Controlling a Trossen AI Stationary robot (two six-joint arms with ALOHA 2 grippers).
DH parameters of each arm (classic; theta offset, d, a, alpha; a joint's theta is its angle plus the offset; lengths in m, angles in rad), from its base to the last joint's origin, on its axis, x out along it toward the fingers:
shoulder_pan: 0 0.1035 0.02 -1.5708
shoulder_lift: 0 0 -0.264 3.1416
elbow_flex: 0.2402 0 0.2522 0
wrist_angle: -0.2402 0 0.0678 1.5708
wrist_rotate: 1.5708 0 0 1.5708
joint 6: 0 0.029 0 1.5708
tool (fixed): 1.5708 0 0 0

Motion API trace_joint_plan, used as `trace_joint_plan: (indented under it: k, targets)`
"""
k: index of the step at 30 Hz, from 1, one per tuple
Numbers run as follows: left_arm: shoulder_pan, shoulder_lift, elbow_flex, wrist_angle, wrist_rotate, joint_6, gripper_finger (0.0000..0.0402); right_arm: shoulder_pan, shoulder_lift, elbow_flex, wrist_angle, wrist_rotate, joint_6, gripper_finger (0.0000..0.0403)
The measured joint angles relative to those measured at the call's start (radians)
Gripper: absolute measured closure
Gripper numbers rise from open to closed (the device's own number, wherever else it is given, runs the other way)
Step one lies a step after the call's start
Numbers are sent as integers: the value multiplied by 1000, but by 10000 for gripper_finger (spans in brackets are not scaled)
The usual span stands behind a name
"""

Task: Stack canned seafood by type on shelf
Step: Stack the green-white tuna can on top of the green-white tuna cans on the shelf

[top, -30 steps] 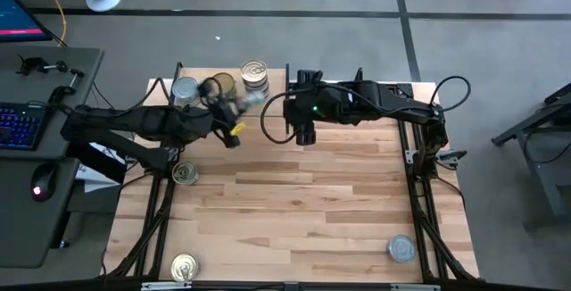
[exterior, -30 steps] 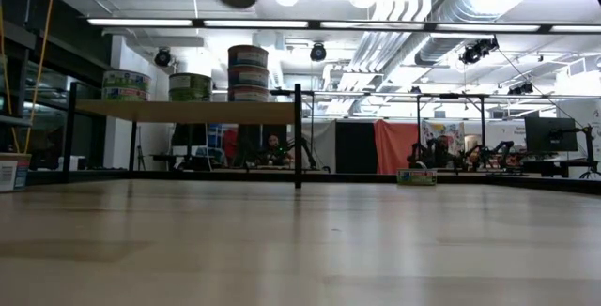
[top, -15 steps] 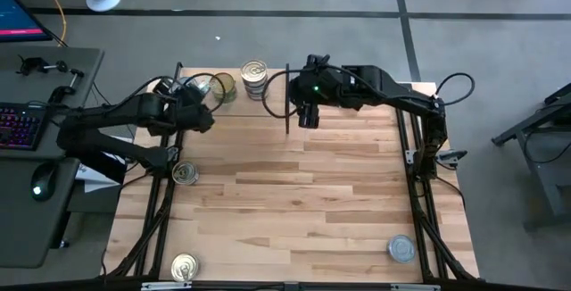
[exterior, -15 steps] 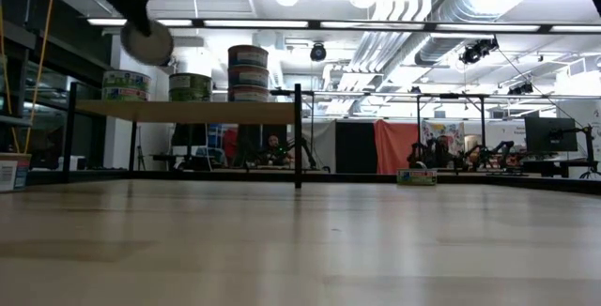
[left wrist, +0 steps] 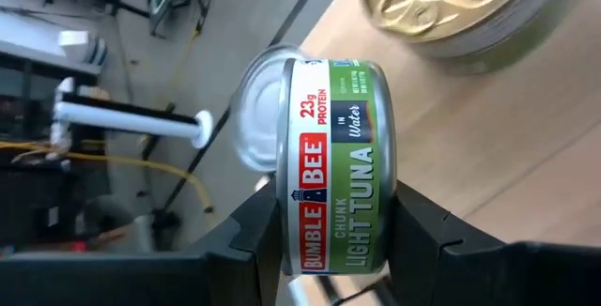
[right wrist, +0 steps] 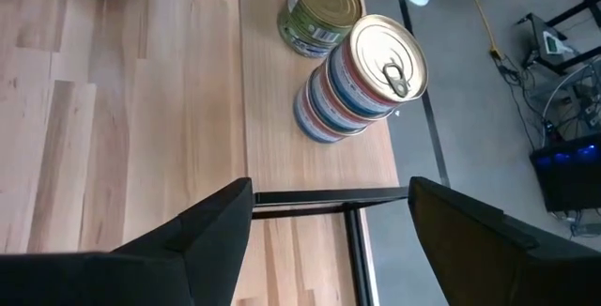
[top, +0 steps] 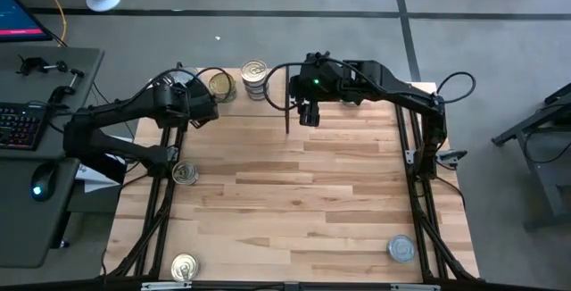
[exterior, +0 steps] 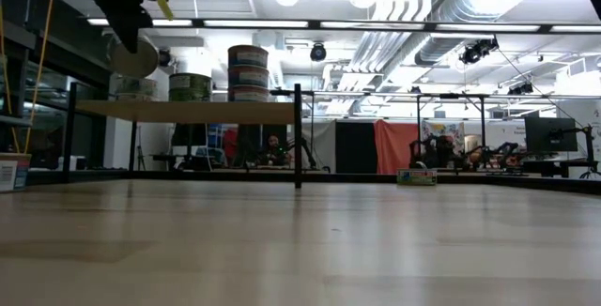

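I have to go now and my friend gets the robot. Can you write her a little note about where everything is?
Left pincer: shut on a green-label tuna tin, above the shelf's left end.
Right pincer: open, empty, above the shelf's right end.
Done: three-tin stack, gold-topped stack and silver-topped tins on the shelf.
Left: set down the held tin, then fetch four tins from the table.

The plank-patterned wooden table [top: 303,202] carries a small light-wood shelf [top: 272,105] on thin black uprights along its far edge. On the shelf stand silver-topped tins, a gold-topped green-labelled stack [right wrist: 319,10] and, just beside it, a stack of tins with blue and red labels [right wrist: 362,79]. Directly on the tabletop lie four loose tins: one at the left edge [top: 185,174], one at the near left corner [top: 184,267], a silver-topped one [top: 401,249] near the right corner, and one at the far side under the right arm.
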Motion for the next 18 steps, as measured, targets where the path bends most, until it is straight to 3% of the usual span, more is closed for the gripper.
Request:
trace_joint_plan:
  k: [5, 9, 13, 18]
  targets:
    - [-37, -24, 2, 50, 48, -5, 280, 0, 0, 0, 1, 0, 0, 126]
    - [-49, -31, 43, 42, -59, -20, 280, -1, 0, 0, 15, 0, 2, 126]
    - [-22, -31, 68, 42, -138, 106, 280, -1, 0, 0, 40, -16, 4, 126]
    - [44, -21, 68, 36, -145, 246, 280, -2, 0, 0, 60, -39, 26, 126]
